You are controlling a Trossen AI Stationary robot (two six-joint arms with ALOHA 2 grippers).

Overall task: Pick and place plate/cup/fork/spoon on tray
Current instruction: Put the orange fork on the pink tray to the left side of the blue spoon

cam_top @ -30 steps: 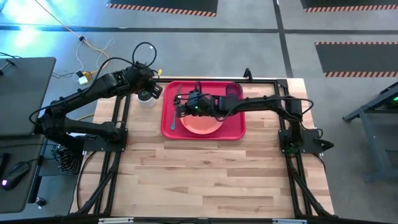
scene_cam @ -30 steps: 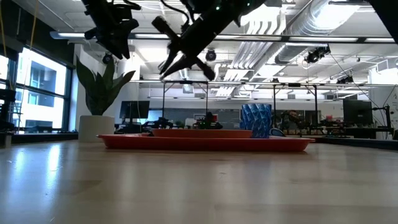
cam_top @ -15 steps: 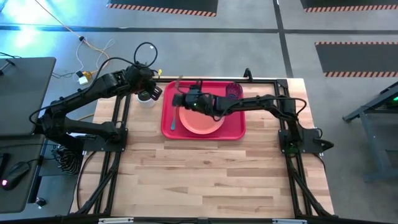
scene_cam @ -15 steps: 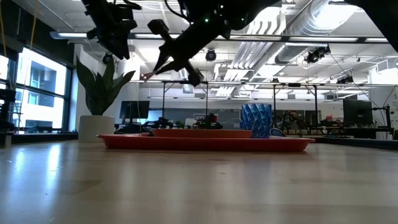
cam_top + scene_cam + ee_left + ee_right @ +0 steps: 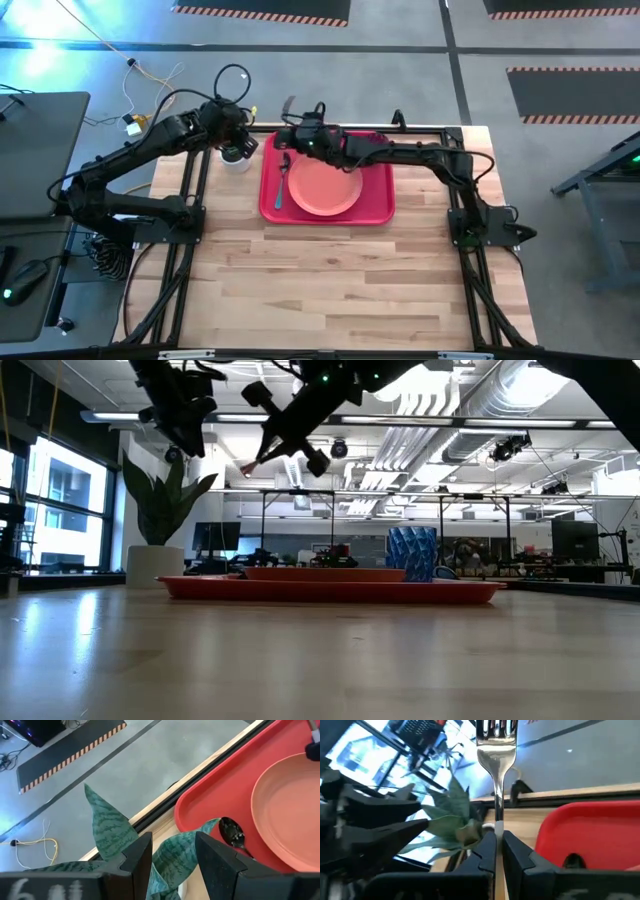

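Note:
The red tray [image 5: 375,205] lies at the table's far middle. The salmon-pink plate [image 5: 325,188] rests flat on it. The teal-handled spoon [image 5: 281,185] lies on the tray, left of the plate. The blue-purple cup [image 5: 412,555] stands on the tray's right part; in the high view my right arm covers it. My right gripper [image 5: 293,115] is high above the tray's far left corner, shut on the fork [image 5: 496,740]. My left gripper [image 5: 172,857] is open above the potted plant, left of the tray. My right gripper pinches the fork's handle, just below the metal neck [image 5: 496,822], between its two fingers. The fingers lie along the fork, slanting toward the table's far left. The silver tines [image 5: 496,735] stick out past the fingertips. The fork is lifted clear; its handle is hidden between the fingers.
A potted plant with striped green leaves [image 5: 112,832] in a white pot [image 5: 236,160] stands just off the tray's left far corner, under my left gripper. The black frame rail [image 5: 420,128] runs along the table's far edge. Bare wood lies toward the near edge.
My right gripper has risen from over the tray's left part and gone toward the table's far edge, carrying the fork up and away from the tray. It has tipped up toward level. The plate now shows uncovered.

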